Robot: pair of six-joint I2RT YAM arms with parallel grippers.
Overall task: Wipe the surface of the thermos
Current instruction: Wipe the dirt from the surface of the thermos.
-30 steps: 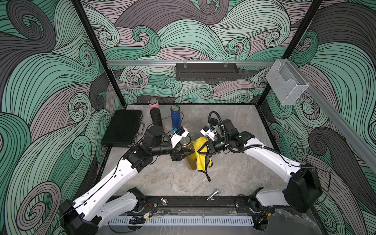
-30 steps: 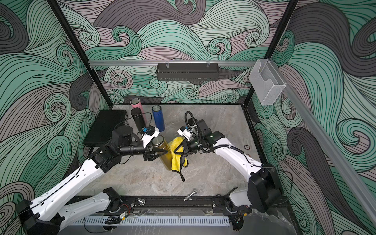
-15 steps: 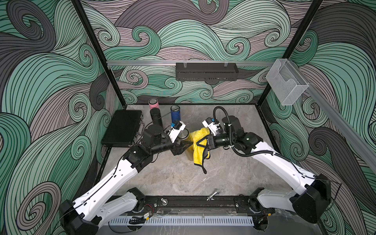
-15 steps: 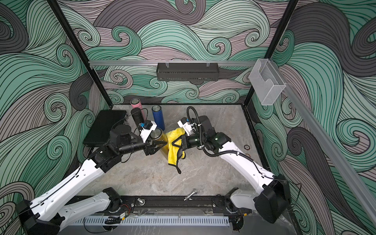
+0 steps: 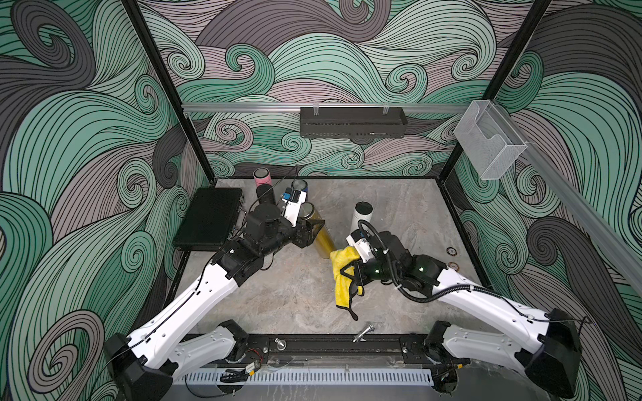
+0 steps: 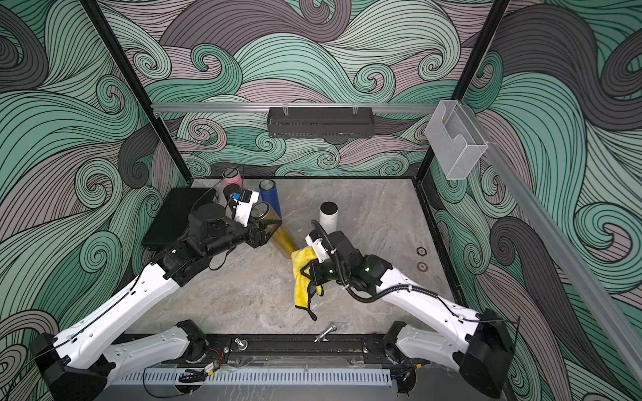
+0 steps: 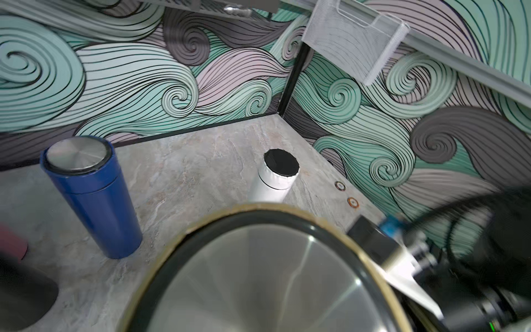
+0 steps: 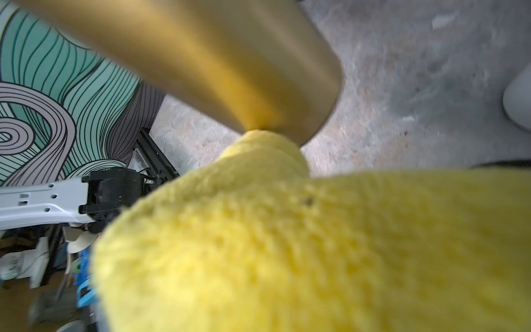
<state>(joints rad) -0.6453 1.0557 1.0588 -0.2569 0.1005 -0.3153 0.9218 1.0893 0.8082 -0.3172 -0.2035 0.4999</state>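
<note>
A gold thermos [image 5: 322,240] with a steel lid hangs tilted above the table in both top views. My left gripper [image 5: 312,232] is shut on its upper body, just below the lid. That lid [image 7: 258,276] fills the lower part of the left wrist view and hides the fingers. My right gripper [image 5: 351,274] is shut on a yellow cloth [image 5: 342,277]. The cloth's top fold touches the thermos's bottom end and the rest hangs down. In the right wrist view the cloth [image 8: 287,244] covers the jaws and meets the gold thermos [image 8: 215,57] at its lower edge.
A blue thermos [image 5: 301,185], a black one [image 5: 265,194] and a pink one [image 5: 261,176] stand at the back left beside a black case [image 5: 208,218]. A white thermos [image 5: 362,215] stands behind my right arm. A bolt [image 5: 363,332] lies near the front rail.
The left gripper carried the gold thermos up and toward the back left. The right gripper drew the cloth down along the body to its bottom end, uncovering the white thermos.
</note>
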